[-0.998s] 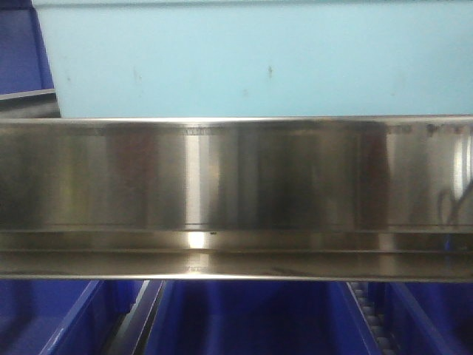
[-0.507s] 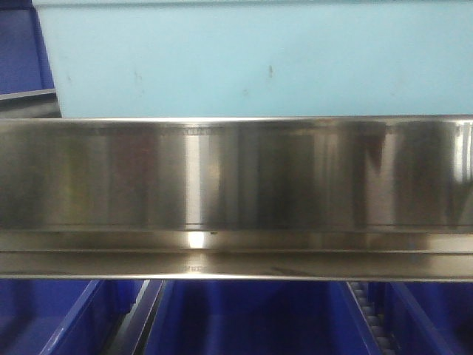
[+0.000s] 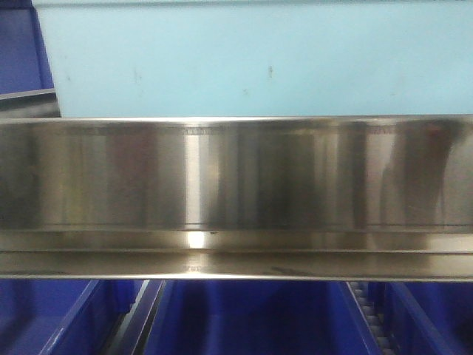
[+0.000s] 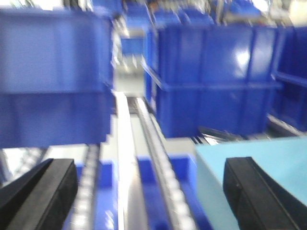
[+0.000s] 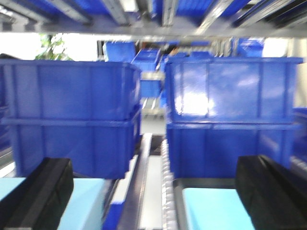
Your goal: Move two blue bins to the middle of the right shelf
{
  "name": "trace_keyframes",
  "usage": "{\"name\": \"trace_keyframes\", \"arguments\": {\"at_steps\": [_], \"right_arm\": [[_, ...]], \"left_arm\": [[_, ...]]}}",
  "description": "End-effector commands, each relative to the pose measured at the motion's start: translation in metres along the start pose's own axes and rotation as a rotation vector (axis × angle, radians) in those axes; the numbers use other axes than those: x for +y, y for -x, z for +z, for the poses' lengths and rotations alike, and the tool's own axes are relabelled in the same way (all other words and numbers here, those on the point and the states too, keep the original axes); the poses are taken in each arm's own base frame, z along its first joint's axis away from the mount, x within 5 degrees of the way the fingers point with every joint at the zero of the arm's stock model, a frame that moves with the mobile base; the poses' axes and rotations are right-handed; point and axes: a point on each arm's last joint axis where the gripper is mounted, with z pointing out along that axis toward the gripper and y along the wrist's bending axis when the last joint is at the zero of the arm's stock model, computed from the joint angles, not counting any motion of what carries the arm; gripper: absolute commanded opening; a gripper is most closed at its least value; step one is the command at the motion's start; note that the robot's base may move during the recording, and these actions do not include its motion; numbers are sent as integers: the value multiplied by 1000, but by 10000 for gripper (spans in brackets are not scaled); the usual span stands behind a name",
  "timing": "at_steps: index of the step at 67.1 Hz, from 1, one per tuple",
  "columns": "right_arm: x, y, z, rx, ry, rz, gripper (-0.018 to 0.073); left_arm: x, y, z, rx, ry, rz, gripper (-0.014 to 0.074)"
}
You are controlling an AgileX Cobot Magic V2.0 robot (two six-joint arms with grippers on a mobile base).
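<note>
Steel shelf (image 4: 125, 158), pale blue bin (image 4: 268, 148) just beside wide-spread left pincer (image 4: 148, 196).

The front-facing camera looks straight and level at the right shelf (image 3: 236, 262) from so near that its front rail (image 3: 236, 177) spans the middle band of the frame edge to edge. A pale blue bin (image 3: 251, 59) fills the band above and dark blue crates (image 3: 251, 318) the strip below. The left wrist camera looks forward over the left gripper (image 4: 148, 167), its black fingers (image 4: 41, 194) in the lower corners, along a roller track (image 4: 158, 143) running into the shelf; this view is blurred. The right wrist camera looks likewise over the right gripper (image 5: 153, 163). All three views take in dark crates and pale bin surface
</note>
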Motion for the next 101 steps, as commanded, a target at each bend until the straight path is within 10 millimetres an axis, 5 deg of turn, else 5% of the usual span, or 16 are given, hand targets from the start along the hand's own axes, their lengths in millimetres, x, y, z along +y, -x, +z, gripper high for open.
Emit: {"name": "trace_keyframes", "arguments": {"at_steps": [1,15,32,58,93,101], "right_arm": [[5,15,15,57,50,7,570],[33,38,63,340,231,-14,570],[52,52,123,705,244,-23,570],[64,3,193,1027,172,-50,570],[75,-58,240,1186,164,-53,567],[76,-67,245,1212,164,-52,468]], "left_arm": [[-8,16,15,60,-63,-19,519],[-38,45,63,312,-210,21,519],[-60,48,123,593,-206,-50,519],[-74,-3,203,880,-137,-57,517],[-76,-50,245,1022,-52,-43,506],[-77,-53,247,1033,-52,-46,425]]}}
